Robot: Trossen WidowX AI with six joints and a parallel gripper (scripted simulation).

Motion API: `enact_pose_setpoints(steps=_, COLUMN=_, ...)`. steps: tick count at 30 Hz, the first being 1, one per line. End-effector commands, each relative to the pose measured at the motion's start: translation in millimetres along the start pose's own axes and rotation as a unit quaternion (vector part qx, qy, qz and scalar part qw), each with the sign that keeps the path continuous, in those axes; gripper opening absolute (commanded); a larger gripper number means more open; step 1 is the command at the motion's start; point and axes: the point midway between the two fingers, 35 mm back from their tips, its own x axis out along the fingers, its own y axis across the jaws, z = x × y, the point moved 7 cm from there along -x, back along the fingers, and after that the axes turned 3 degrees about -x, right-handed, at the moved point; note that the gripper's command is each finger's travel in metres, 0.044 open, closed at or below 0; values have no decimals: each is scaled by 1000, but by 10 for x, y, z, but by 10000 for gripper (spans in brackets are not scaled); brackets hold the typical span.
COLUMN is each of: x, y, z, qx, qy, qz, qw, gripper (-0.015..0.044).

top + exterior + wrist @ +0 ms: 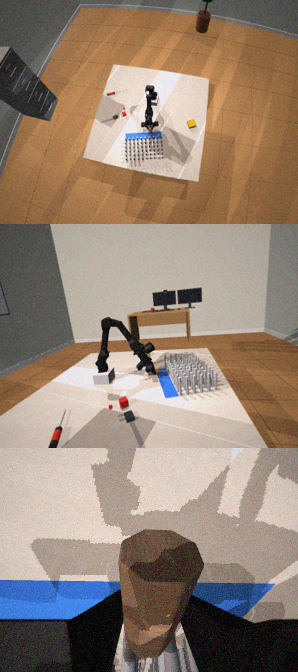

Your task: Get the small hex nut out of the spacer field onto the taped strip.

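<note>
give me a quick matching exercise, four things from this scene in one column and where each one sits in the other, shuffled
Things:
1. brown tool handle
2. blue taped strip
3. yellow block
4. red-handled screwdriver

Places:
A. alone on the mat, off to one side of the spacers
B. clamped in the gripper
C. along the edge of the spacers nearest the arm
D. near the mat's edge, far from the spacers, beyond the red cube

Pairs: 1-B, 2-C, 3-A, 4-D
</note>
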Motion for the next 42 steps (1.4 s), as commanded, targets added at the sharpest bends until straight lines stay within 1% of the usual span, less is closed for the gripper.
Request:
enact_pose_setpoints(steps=1, x=-4, y=14, z=-76, qx=-3, qy=8, qz=1, qw=1000, gripper=0)
enact_pose_setpoints(steps=19, x=31, y=31, z=-142, qx=-2, qy=9, qz=1, qw=1000, gripper=0)
enact_pose_setpoints(steps=42, x=147, y=27, z=-78, qx=-2, qy=8, qz=1, qw=1000, gripper=0)
